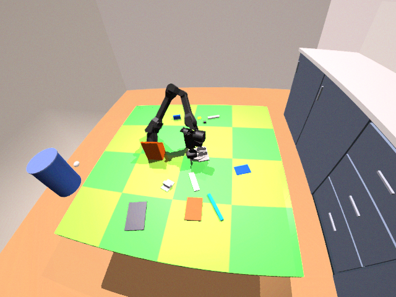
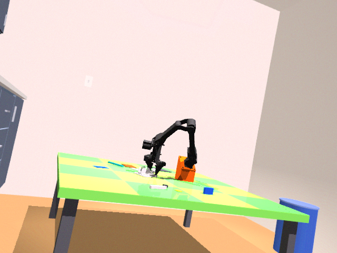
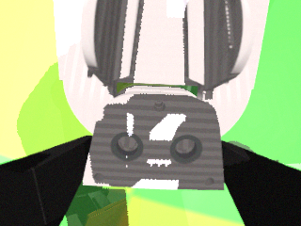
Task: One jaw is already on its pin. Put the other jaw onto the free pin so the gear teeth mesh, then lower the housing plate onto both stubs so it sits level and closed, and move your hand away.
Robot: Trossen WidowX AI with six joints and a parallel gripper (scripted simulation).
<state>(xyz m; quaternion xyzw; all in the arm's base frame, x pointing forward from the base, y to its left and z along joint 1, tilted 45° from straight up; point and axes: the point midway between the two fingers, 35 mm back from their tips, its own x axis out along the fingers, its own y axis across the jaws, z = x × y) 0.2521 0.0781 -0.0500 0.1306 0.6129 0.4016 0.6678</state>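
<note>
My gripper [image 1: 193, 158] [image 2: 153, 172] [image 3: 154, 144] is shut on the housing plate [image 3: 157, 152], with one black finger at each side edge. The plate looks grey in shadow with white lit patches. A stub shows inside each of its two round holes. Whether it sits fully down and level cannot be told. The left jaw [image 3: 109, 38] and the right jaw [image 3: 223, 42] lie side by side beyond the plate, over the white base [image 1: 205, 158] [image 2: 139, 173] [image 3: 71, 96]. Their pins and gear teeth are hidden, so their meshing cannot be seen.
Near the base are a white strip [image 1: 193, 181], a small white stepped piece [image 1: 167, 185] and a blue flat piece [image 1: 242, 169]. An orange sheet [image 1: 193, 208], a cyan bar [image 1: 215, 206] and a grey sheet [image 1: 135, 216] lie farther off. An orange block [image 1: 153, 151] [image 2: 185, 174] stands by the arm's foot.
</note>
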